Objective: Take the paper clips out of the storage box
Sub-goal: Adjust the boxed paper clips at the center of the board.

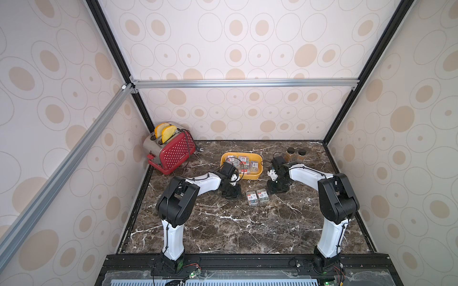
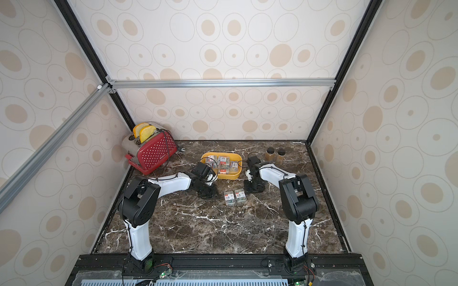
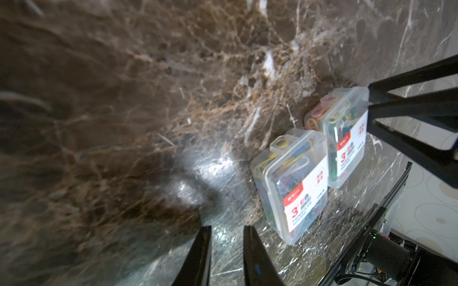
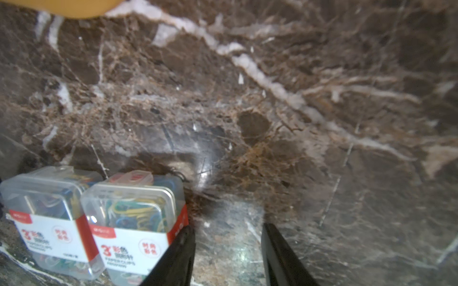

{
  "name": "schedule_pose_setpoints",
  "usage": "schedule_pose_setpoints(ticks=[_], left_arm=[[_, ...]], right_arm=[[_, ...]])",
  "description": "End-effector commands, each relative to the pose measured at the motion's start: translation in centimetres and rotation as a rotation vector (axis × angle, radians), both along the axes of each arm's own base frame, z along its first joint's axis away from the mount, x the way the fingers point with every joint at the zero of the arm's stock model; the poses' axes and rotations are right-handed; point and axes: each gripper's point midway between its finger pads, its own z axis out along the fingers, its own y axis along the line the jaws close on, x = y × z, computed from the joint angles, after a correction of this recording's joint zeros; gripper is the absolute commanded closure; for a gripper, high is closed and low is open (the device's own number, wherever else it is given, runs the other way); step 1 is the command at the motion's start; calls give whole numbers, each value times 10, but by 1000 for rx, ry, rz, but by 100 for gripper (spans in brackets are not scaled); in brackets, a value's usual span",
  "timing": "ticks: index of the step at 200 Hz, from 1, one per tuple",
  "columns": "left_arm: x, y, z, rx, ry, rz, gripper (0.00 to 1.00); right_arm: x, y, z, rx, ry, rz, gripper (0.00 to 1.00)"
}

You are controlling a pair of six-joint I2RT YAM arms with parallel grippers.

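Note:
The yellow storage box point(image 1: 250, 176) stands mid-table in both top views, with several clear boxes of paper clips point(image 1: 244, 162) inside. Two more clip boxes point(image 1: 252, 197) point(image 1: 262, 195) lie side by side on the marble in front of it. My left gripper point(image 1: 231, 193) point(image 3: 227, 227) points down at bare table just left of that pair point(image 3: 295, 183); its jaws are drawn close with nothing between them. My right gripper point(image 1: 277, 189) point(image 4: 228, 225) is low just right of the pair and open over bare marble. One of its fingers sits beside the nearer box point(image 4: 133, 222).
A red dotted toaster point(image 1: 171, 153) holding two bread slices stands at the back left corner. Two brown black-capped jars point(image 1: 296, 154) stand at the back right, behind my right arm. Patterned walls close in the table on three sides.

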Motion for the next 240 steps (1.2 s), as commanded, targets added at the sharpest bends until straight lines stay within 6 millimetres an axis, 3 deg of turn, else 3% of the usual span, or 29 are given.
schedule_pose_setpoints(ticks=[1, 240], left_arm=[[0, -6, 1, -1, 2, -28, 76], [16, -13, 8, 3, -36, -34, 74]], right_arm=[[-8, 6, -6, 2, 31, 14, 51], [-33, 20, -1, 24, 63, 13, 52]])
